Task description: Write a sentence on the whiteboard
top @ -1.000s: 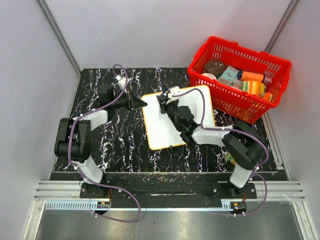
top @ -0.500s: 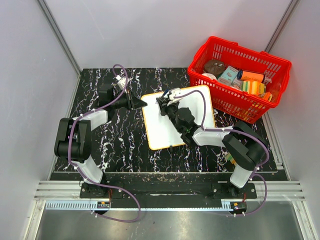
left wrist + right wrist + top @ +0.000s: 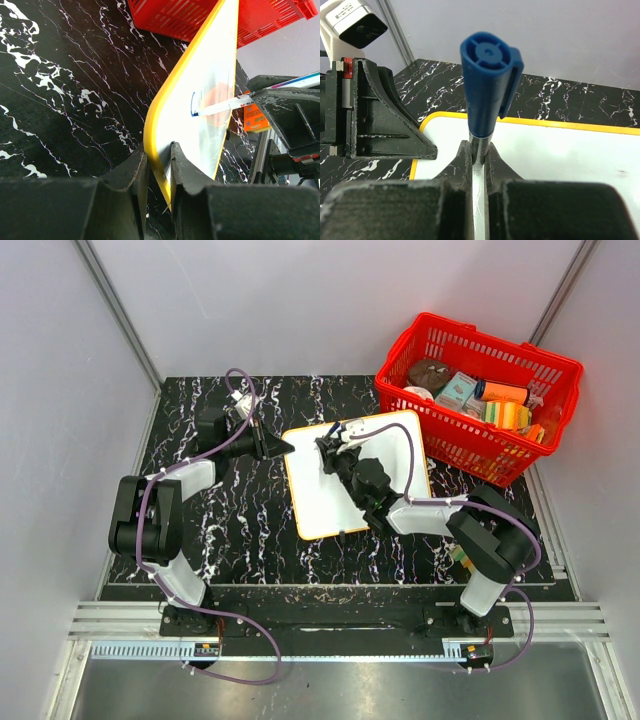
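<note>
From above, the red basket point(image 3: 468, 448) sits at the far right of the worktop point(image 3: 240, 530). It is full of small boxes and packets. The worktop is black with white streaks, and grey walls stand around it. The whiteboard point(image 3: 322, 505) is in the middle, just beside the basket. The left tool point(image 3: 286, 447) reaches in from the left to the board's edge. The right arm bends low over the board, and the right tool point(image 3: 327, 451) points level across it.

In the left wrist view, the left tool is clamped on the board's yellow edge. A marker point(image 3: 225, 106) tip touches a short curved blue mark point(image 3: 193, 104).

In the right wrist view, the right tool squeezes tight on the marker, blue end up.
</note>
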### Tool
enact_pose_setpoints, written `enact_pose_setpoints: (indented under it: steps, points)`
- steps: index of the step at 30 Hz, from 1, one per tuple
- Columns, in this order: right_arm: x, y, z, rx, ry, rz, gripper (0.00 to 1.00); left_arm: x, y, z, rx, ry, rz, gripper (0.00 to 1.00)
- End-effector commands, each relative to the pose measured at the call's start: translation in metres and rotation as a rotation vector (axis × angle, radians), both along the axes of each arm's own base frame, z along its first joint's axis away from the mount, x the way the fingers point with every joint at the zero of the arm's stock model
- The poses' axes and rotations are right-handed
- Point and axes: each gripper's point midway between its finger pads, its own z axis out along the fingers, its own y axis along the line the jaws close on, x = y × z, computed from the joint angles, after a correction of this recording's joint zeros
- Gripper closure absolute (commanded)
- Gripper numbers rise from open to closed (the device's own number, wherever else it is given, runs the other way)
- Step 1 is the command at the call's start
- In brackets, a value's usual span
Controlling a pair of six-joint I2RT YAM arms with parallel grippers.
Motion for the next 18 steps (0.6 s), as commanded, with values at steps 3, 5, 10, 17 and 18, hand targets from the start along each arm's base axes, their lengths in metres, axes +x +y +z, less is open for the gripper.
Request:
enact_pose_setpoints:
  steps: [3,5,10,17,18]
  points:
    - [0.0,-0.018,-0.014,-0.045,0.041,-0.075,1.0,-0.003,-0.005,-0.035,0.122,-0.03,-0.014,1.0]
    - [-0.001,-0.02,-0.018,-0.044,0.048,-0.077,1.0,-0.003,-0.005,-0.036,0.122,-0.029,-0.014,1.0]
    - [-0.005,-0.022,-0.024,-0.052,0.06,-0.071,1.0,-0.003,-0.006,-0.036,0.121,-0.03,-0.015,1.0]
    - [-0.012,-0.014,-0.03,-0.035,0.072,-0.009,1.0,-0.003,-0.005,-0.035,0.124,-0.032,-0.013,1.0]
    - [-0.013,-0.013,-0.032,-0.034,0.075,-0.002,1.0,-0.002,-0.005,-0.035,0.124,-0.033,-0.013,1.0]
